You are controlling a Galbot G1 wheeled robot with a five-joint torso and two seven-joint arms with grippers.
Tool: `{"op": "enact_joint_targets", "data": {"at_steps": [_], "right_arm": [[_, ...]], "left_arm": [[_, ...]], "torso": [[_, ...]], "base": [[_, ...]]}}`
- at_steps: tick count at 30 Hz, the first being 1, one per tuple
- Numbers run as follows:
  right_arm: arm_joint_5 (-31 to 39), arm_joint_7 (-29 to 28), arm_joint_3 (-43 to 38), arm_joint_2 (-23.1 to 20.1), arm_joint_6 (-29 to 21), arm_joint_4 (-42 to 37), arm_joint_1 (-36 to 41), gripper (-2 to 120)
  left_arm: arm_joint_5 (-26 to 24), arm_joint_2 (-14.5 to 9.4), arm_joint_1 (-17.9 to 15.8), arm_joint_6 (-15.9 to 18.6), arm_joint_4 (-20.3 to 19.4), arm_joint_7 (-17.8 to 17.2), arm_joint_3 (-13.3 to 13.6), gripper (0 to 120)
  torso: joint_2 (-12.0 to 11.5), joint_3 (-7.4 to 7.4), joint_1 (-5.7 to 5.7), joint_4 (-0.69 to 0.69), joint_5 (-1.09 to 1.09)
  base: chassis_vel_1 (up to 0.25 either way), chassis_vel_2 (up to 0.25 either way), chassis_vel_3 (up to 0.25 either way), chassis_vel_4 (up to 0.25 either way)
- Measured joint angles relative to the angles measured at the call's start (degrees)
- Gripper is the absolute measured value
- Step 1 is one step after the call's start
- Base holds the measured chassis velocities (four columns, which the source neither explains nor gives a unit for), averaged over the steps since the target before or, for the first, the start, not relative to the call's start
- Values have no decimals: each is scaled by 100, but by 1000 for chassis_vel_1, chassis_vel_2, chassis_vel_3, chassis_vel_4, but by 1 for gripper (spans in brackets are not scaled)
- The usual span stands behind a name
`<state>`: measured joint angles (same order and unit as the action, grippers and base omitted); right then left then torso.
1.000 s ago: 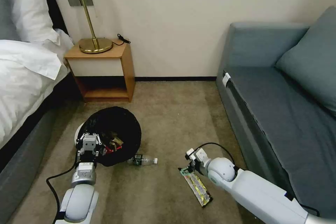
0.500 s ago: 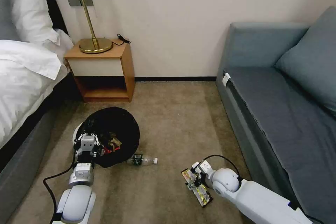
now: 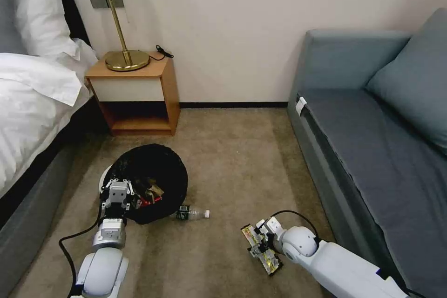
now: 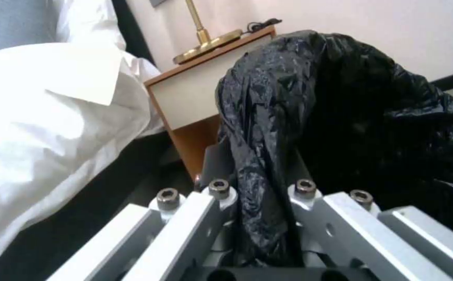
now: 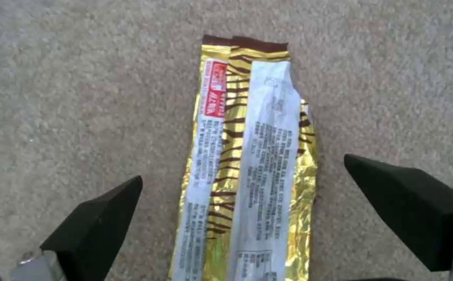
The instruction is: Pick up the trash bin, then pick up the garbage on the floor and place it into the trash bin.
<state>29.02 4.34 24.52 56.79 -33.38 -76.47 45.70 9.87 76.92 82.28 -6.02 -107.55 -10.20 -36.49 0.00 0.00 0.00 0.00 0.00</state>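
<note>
Trash bin (image 3: pixel 153 172) hangs above the carpet at near left, its black bag rim clamped in the left tool (image 3: pixel 117 194), while the right tool (image 3: pixel 259 241), fingers apart, straddles the wrapper (image 5: pixel 247 168) at near right.

The snack wrapper (image 5: pixel 247 168) runs off the right wrist view's edge, and its fine print is too blurry to read. The black bag (image 4: pixel 341 117) hides the trash bin's (image 3: pixel 106 174) rim in the left gripper (image 4: pixel 263 218).

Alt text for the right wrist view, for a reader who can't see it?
The right gripper hangs open over a flat gold snack wrapper on beige carpet, one dark finger on each side of it.
</note>
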Motion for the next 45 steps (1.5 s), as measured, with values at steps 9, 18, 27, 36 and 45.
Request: {"op": "enact_joint_targets", "data": {"at_steps": [9, 18, 27, 36, 45], "right_arm": [[-59, 86, -26, 56, 56, 224, -14, 100], [-96, 213, -129, 79, 111, 291, 31, 84], [-214, 388, -181, 116, 152, 308, 110, 52], [-289, 418, -204, 121, 185, 307, 142, 20], [-307, 421, -394, 156, 230, 96, 118, 0]], "left_arm": [[-33, 18, 5, -25, 38, 4, -9, 5], [-84, 20, 8, -32, 43, 13, -13, 5], [-112, 21, 60, -34, -23, 25, -35, 5], [-117, 39, 103, -61, -42, 27, -54, 5], [-132, 30, 129, -74, -77, 32, -65, 5]], "torso": [[0, 0, 0, 0, 0], [0, 0, 0, 0, 0], [1, -1, 0, -1, -2], [-1, 0, 0, 1, 1], [-1, 1, 0, -1, 0]], "base": [[0, 0, 0, 0], [0, 0, 0, 0], [0, 0, 0, 0], [0, 0, 0, 0], [0, 0, 0, 0]]}}
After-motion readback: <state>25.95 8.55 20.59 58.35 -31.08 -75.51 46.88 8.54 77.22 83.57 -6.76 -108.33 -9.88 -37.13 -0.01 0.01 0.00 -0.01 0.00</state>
